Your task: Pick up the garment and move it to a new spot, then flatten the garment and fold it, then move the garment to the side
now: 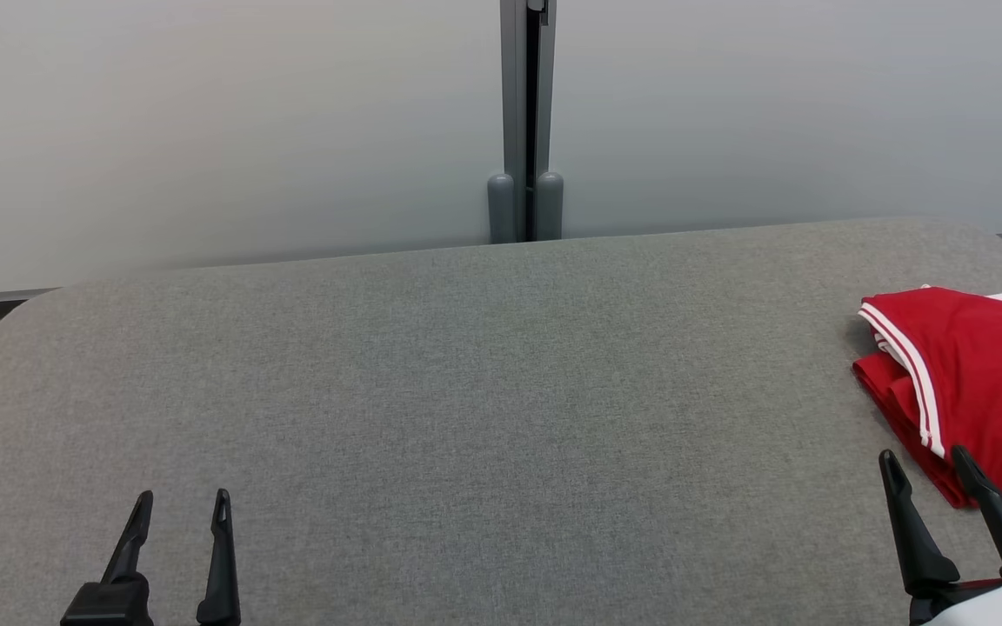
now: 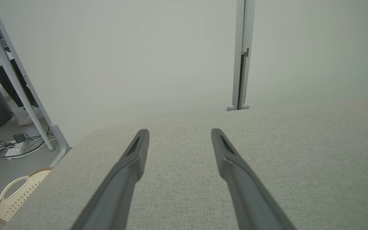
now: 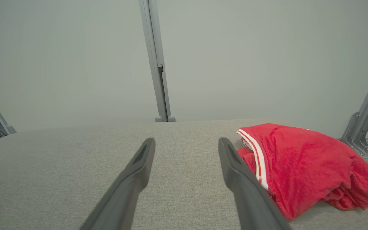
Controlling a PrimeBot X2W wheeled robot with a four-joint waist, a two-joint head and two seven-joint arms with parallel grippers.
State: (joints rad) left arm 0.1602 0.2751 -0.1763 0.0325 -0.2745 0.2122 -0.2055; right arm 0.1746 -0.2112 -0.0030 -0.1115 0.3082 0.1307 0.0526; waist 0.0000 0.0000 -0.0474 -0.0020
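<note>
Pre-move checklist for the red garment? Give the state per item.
1. Left gripper open, empty: ok.
2. Right gripper open, empty: ok.
3. Red garment located at the right end of the table: ok.
4. Garment whole in head view: not ok, the picture's right edge cuts it; the right wrist view shows all of it.
5. Garment lying flat: not ok, it sits in bunched layers.
6. Right gripper apart from the garment: ok, one finger overlaps its near edge only in the picture.
</note>
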